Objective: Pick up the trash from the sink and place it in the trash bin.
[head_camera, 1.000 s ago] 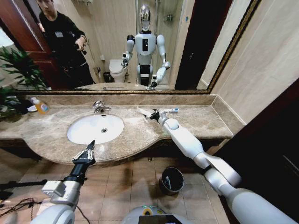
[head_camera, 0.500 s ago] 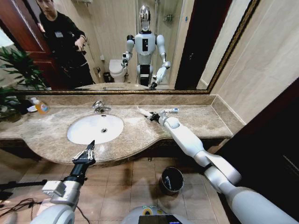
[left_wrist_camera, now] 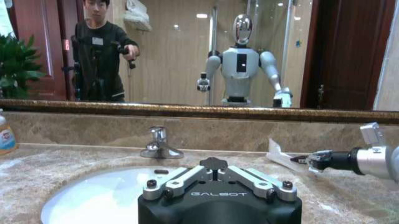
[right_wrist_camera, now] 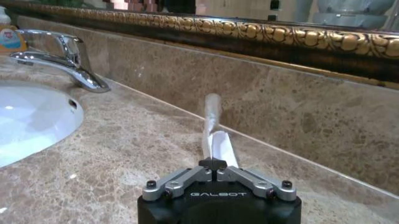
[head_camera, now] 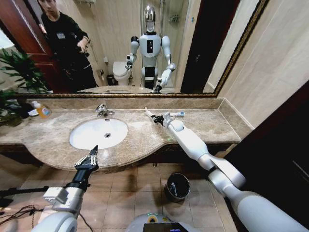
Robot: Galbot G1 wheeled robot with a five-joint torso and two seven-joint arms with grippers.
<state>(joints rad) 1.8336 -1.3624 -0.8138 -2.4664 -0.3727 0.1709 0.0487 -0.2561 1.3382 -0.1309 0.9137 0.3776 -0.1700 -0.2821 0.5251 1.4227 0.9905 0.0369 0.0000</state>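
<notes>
A beige-brown marble worktop (head_camera: 145, 137) runs under a gilt-framed mirror, with the white oval sink (head_camera: 99, 133) and its chrome tap (head_camera: 102, 110) set into it. The right gripper (head_camera: 155, 119) reaches across the worktop beyond the sink's right side, its jaws closed on the near end of a white tube (right_wrist_camera: 212, 126), one piece of the trash. In the right wrist view the tube's long axis runs straight out from the jaws toward the backsplash; in the left wrist view its far end tilts up off the stone (whether the low end still touches cannot be told). A blue-white tube (head_camera: 177, 114) lies just beyond the right wrist, near the backsplash, apart from the jaws.

The left gripper (head_camera: 88, 159) hangs at the worktop's front edge below the sink, jaws shut and empty, well away from either tube, so the right arm is the nearer one by far.

The trash bin (head_camera: 177, 186) stands on the tiled floor below the worktop's front edge, under the right forearm; the held tube must likely travel back toward the robot and down to reach it.
</notes>
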